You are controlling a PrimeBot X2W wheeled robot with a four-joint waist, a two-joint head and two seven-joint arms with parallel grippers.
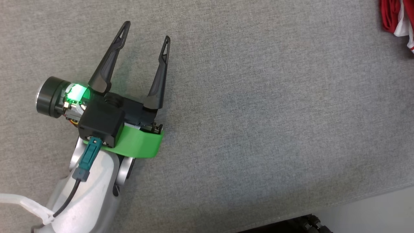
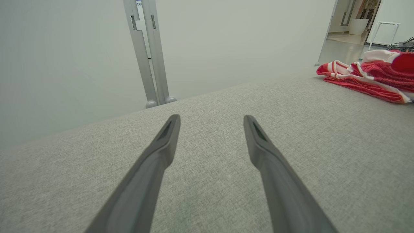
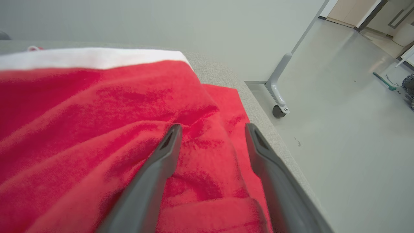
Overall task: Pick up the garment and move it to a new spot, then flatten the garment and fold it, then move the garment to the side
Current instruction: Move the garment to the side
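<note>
Currently left tool (image 1: 146,31) low, level, spread empty; right tool (image 3: 213,129) parted over garment (image 3: 81,113).

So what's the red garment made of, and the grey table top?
Garment: probably soft, terry-like cloth with a matte finish. Its surface looks fuzzy and it creases into folds. Table top: seems covered in grey woven fabric, also matte, with a fine speckled weave showing. What lies beneath is hidden.
</note>
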